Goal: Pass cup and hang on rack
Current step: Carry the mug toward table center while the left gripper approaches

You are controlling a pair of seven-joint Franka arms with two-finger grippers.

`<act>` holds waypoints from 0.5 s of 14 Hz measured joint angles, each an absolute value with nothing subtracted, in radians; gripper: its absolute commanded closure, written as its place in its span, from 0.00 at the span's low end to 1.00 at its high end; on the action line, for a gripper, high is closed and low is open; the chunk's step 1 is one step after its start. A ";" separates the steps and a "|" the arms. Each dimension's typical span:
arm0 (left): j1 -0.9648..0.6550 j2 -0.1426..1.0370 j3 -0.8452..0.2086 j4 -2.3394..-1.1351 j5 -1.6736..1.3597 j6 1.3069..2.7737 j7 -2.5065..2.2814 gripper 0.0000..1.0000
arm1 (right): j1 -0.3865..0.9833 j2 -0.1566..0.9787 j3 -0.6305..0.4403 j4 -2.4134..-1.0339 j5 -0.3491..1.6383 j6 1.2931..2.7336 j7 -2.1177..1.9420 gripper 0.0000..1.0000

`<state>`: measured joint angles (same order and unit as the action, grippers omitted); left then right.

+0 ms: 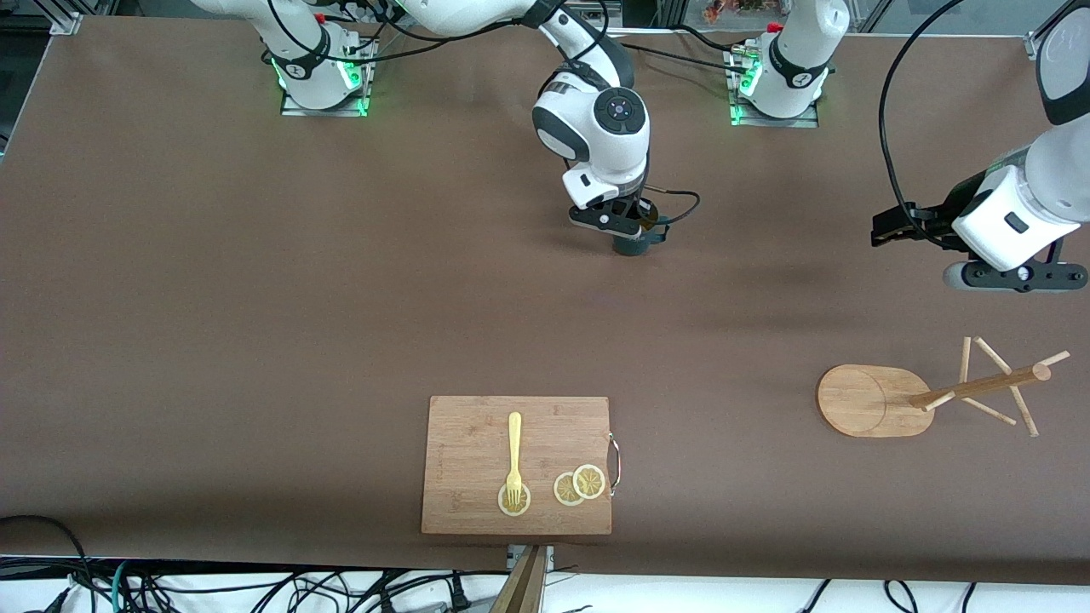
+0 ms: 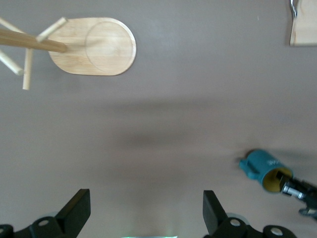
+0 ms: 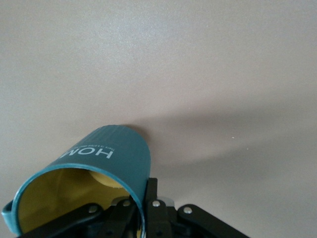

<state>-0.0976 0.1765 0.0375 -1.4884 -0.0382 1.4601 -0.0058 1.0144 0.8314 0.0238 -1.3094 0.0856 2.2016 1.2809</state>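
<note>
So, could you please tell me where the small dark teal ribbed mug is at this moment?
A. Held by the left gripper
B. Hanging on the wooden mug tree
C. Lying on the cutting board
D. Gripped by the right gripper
D: the right gripper is shut on the rim of the small dark teal ribbed mug, while the left gripper is open and holds nothing.

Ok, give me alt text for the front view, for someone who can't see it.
The right pincer is shut on the rim of the teal cup at the table's middle. The left pincer hangs open above the wooden rack, which stands toward the left arm's end. A cutting board with a fork and lemon slices lies nearest the camera.
</note>
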 measured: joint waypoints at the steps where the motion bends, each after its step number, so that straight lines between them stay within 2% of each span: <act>1: -0.098 0.178 0.037 -1.502 -0.038 1.455 0.049 0.00 | 1.016 0.835 0.024 -1.309 0.086 2.210 1.281 1.00; 4: -0.099 0.183 0.037 -1.542 -0.038 1.450 0.197 0.00 | 1.018 0.852 0.023 -1.309 0.085 2.228 1.281 1.00; 6: -0.091 0.184 0.038 -1.556 -0.038 1.434 0.325 0.00 | 1.019 0.856 0.023 -1.309 0.085 2.230 1.281 0.86; 7: -0.083 0.184 0.039 -1.560 -0.038 1.428 0.410 0.00 | 1.019 0.856 0.023 -1.308 0.085 2.230 1.281 0.76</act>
